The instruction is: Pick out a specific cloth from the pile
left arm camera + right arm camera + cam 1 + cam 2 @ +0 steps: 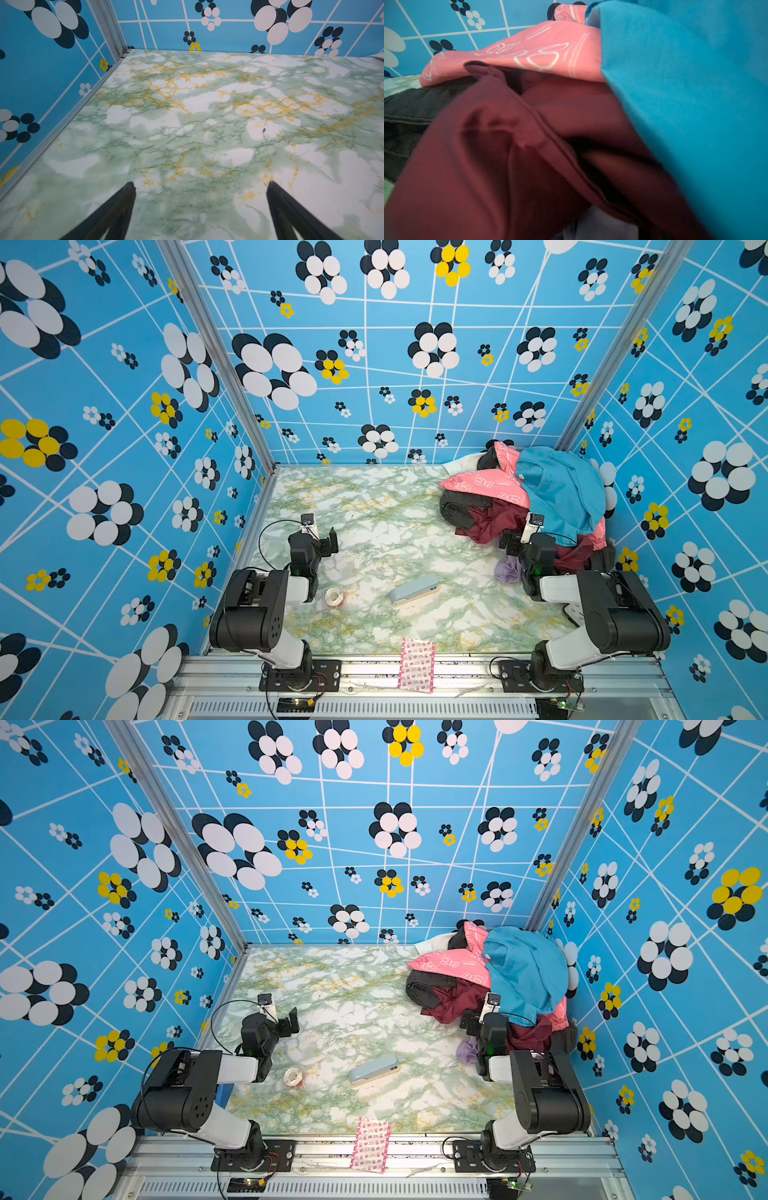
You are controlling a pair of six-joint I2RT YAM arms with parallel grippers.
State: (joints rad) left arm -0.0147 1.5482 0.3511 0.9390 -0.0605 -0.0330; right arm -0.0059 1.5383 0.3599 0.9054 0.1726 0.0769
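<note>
At two o'clock on the green marbled table (374, 531), the large dark maroon thin-fabric cloth (492, 526) is wedged under the mixed-clothes pile (557, 489), not yet extracted. The right gripper (515, 540), beside it, and the left gripper (200, 184) are held open.

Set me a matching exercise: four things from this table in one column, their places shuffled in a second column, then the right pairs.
Things
1. maroon cloth
2. teal-blue top
3. lilac cloth
4. roll of tape

Places
A. on the bare table, left of the middle, well apart from the pile
B. draped over the top of the pile
C. low in the pile, tucked under the pink printed piece
D. bunched on the table at the pile's near edge

Pairs: 1-C, 2-B, 3-D, 4-A
</note>
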